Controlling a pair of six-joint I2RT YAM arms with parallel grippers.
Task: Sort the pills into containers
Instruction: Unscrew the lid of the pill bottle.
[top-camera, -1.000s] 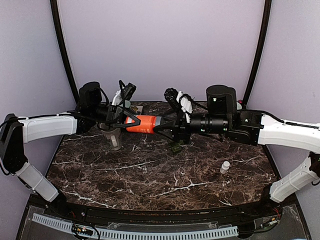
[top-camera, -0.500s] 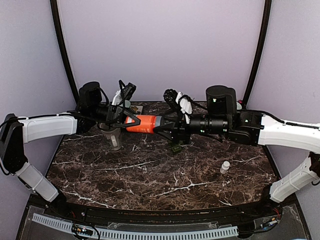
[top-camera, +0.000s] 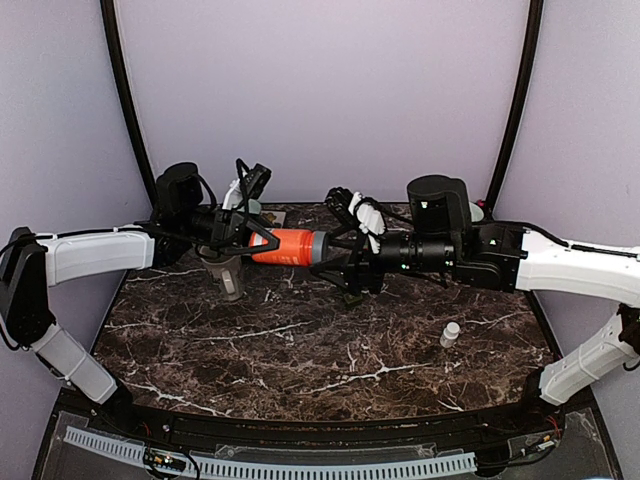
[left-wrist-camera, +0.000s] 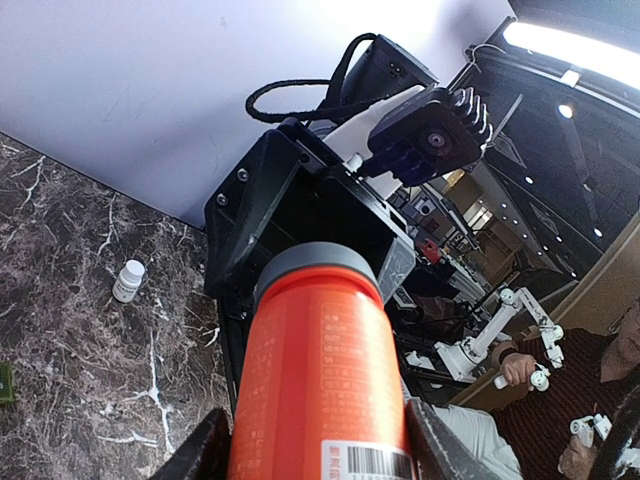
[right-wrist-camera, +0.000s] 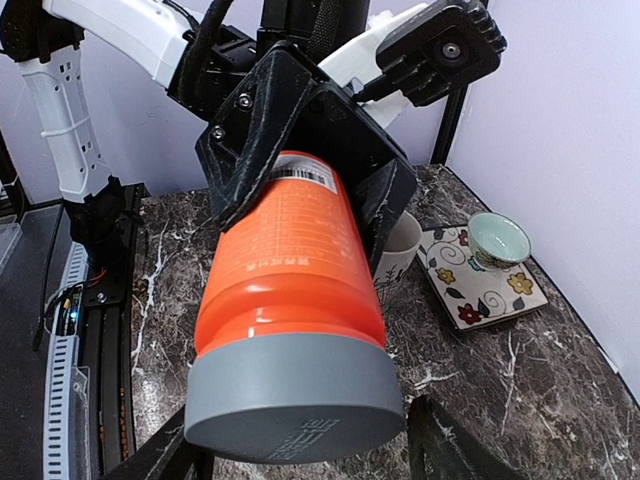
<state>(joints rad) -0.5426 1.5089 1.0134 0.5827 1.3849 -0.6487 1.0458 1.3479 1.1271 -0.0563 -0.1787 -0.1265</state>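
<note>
The left gripper (top-camera: 262, 243) clamped the base of an orange pill bottle (top-camera: 290, 246), holding it level in the air above the far part of the marble table (top-camera: 300, 350). The right gripper (top-camera: 325, 250) faced it from the other side, jaws spread to either side of the bottle's grey cap (right-wrist-camera: 295, 395) without squeezing it. A small white bottle (top-camera: 451, 333) stood on the table near the right arm, and a patterned tile (right-wrist-camera: 480, 270) carrying a little bowl (right-wrist-camera: 498, 238) lay by the back wall.
</note>
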